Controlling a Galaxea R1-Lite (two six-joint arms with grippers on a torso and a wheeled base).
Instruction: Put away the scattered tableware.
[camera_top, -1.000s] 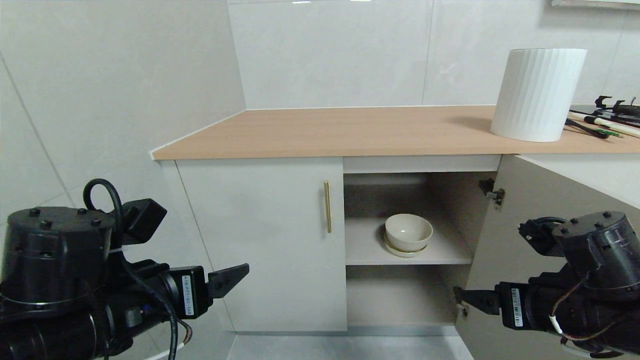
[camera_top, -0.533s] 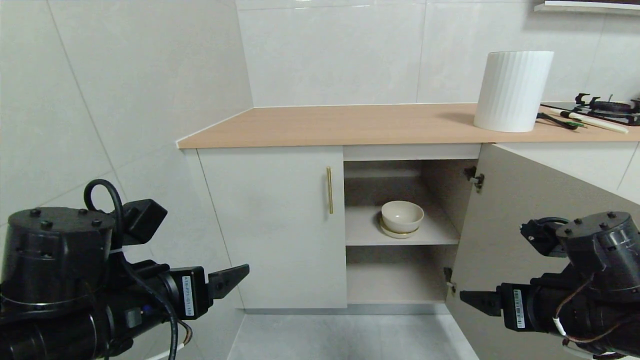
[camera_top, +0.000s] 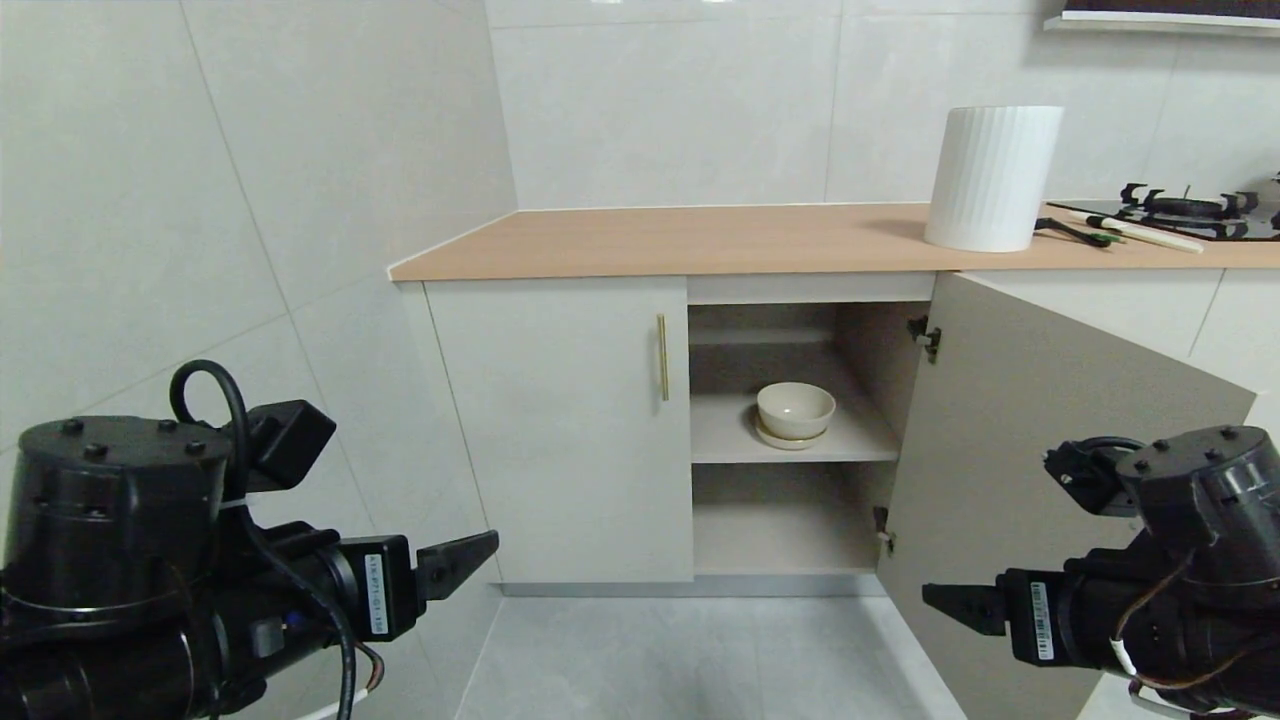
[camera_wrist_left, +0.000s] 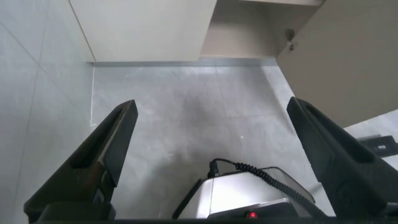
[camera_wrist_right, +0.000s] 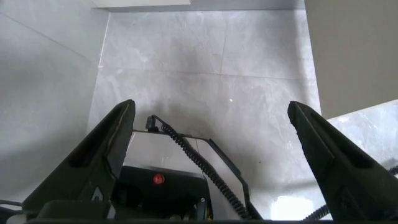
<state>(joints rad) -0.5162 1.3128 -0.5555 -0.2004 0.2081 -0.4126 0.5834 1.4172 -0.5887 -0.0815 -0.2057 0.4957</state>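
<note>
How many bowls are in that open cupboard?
1. The bowl sits on a plate on the upper shelf of the open compartment. More could be hidden behind the closed door.

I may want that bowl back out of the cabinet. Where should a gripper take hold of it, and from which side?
Probably the near rim of the bowl, pinched across its wall. It sits upright on a saucer on the middle shelf, so come in level from the front, past the open door; there looks to be little room overhead.
</note>
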